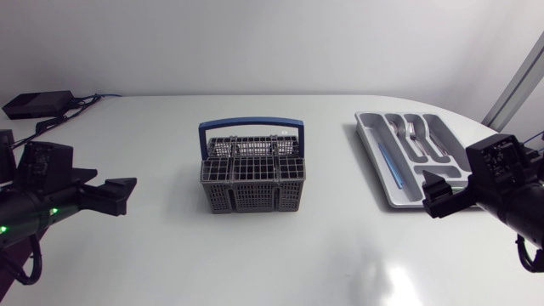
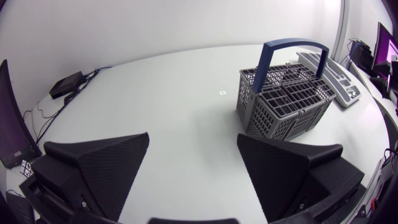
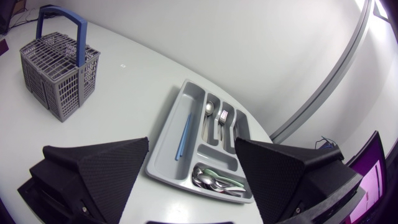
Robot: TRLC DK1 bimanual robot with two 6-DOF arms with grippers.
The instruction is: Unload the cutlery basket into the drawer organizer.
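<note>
Left gripper (image 2: 193,171): the two wedge fingers stand wide apart with nothing between them, well above the table, pointing toward the cutlery basket (image 2: 286,102) but well apart from it. Right gripper (image 3: 193,177): fingers likewise spread and empty, hovering just off the near end of the drawer organizer (image 3: 166,140). The basket sits upright near the table's middle, between the two arms, its blue handle (image 1: 251,126) arched over gridded lid flaps; whether any cutlery lies under those flaps cannot be told. The organizer lies toward the right arm's side and already holds a fork (image 3: 222,121) and a spoon (image 3: 209,112) in the long compartments, a slim blue piece (image 3: 183,134) in the outer one, and a cluster of spoons (image 3: 214,177) in the cross compartment. Any piece to be drawn out would probably be light, rigid and slippery metal, best pinched across the shaft from above; the plastic basket looks light enough to slide if nudged. The white table (image 1: 255,255) is smooth and glossy. A black box (image 1: 38,104) with cables sits at its far left corner.
</note>
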